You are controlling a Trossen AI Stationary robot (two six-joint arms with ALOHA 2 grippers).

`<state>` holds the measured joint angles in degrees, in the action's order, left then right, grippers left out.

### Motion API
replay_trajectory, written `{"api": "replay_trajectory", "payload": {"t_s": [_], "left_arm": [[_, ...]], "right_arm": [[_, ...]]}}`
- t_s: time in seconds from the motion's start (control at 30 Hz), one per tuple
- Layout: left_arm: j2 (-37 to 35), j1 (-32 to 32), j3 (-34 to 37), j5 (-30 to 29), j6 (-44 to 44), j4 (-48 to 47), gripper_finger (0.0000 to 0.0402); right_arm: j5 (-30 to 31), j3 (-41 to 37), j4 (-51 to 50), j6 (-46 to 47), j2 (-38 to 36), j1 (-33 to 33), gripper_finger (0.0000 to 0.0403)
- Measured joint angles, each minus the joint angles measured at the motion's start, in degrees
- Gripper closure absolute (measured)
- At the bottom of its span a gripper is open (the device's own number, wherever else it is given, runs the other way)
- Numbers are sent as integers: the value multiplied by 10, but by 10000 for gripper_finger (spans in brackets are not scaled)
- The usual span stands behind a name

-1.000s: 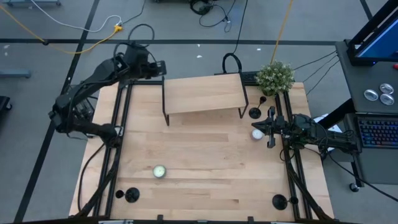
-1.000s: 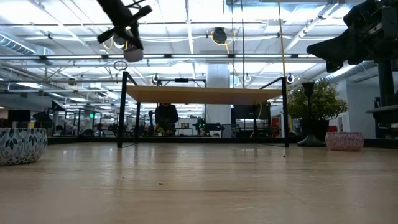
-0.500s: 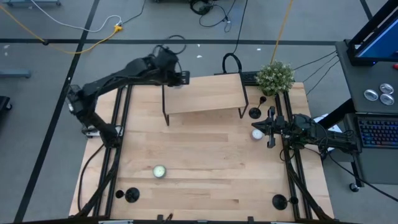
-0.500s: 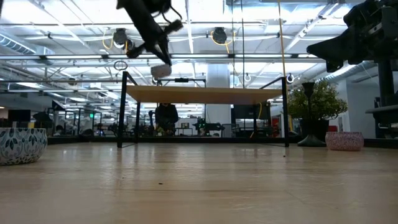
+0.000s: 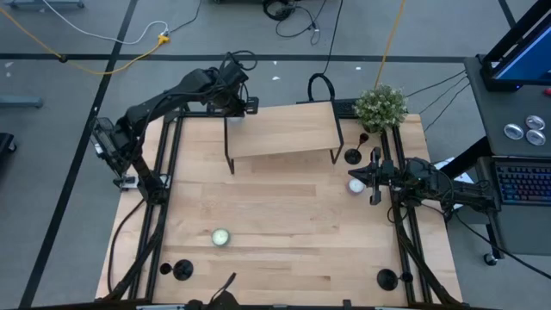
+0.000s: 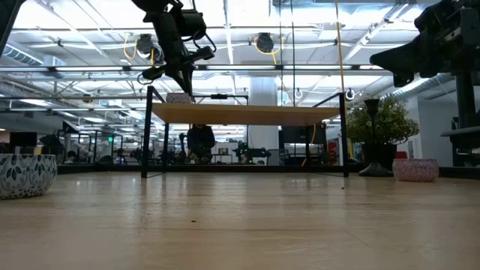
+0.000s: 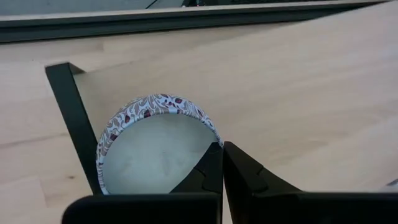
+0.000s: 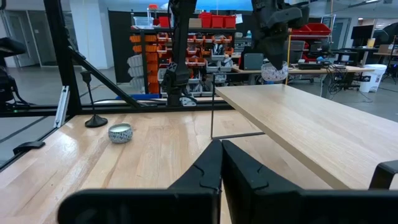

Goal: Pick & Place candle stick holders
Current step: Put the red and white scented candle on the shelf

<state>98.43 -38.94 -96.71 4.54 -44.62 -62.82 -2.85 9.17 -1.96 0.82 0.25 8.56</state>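
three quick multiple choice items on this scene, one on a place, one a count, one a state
1. Where is the left claw?
A. beside the potted plant
B. at a corner of the raised shelf
C. low over the table's front edge

2. How many tealights lie on the main table top, off the shelf?
A. none
B. two
C. five

3. How are the right claw fingers?
A. shut, empty
B. spread wide
C. shut on a black holder

Answers:
1 B, the high view shows the left arm reaching to that shelf corner.
2 B, one lies near the front left and another by the right claw.
3 A, its wrist view shows the fingers together with nothing between them.
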Motion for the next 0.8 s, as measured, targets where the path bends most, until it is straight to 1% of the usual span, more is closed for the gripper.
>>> {"api": "replay_trajectory", "payload": {"t_s": [0.33, 0.6, 0.67, 0.8], "left_arm": [[24, -7, 0, 26, 9, 11, 397], [29, -8, 1, 29, 10, 18, 396], [29, -8, 1, 29, 11, 23, 387], [29, -8, 1, 29, 15, 31, 355]], "right_arm": [[0, 0, 0, 0, 0, 0, 403], [0, 0, 0, 0, 0, 0, 403], [0, 0, 0, 0, 0, 0, 403], [0, 0, 0, 0, 0, 0, 403]]}}
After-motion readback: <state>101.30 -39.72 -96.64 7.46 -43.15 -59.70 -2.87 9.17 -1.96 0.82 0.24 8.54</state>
